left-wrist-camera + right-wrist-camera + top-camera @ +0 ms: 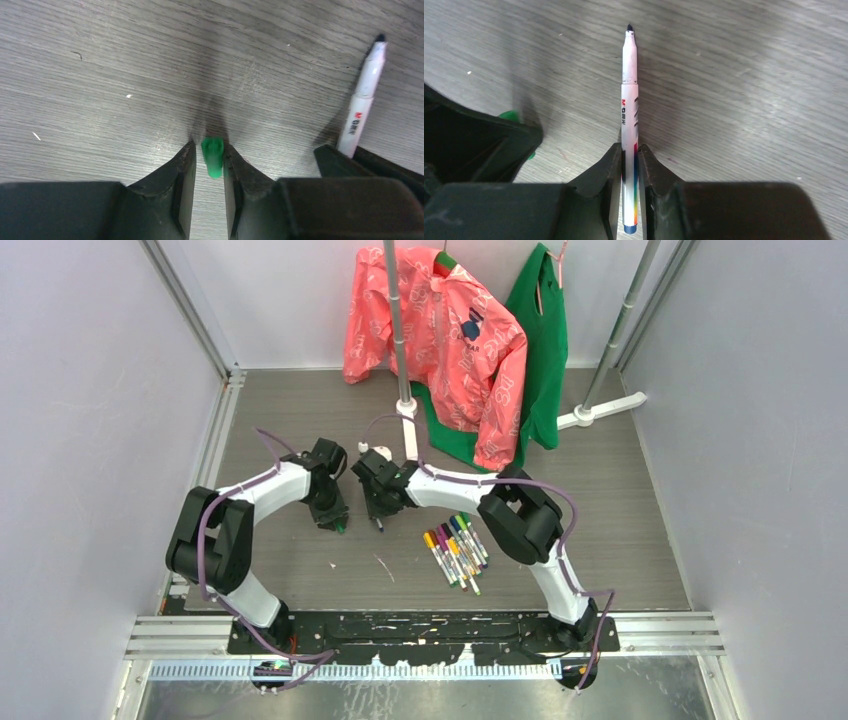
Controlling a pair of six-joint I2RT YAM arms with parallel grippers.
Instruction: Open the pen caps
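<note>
Cap inside left pincer, grip unclear; pen tight in right pincer

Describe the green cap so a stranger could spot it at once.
Look at the grey table, under the left gripper. Between its jaws is the green cap, a short stubby plastic piece. Its solid green sets it apart from the long white pen nearby.

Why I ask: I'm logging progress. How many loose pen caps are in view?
1: a green cap sits between the fingers of the left gripper, near the uncapped pen in the right gripper. Others may be hidden from view.
</note>
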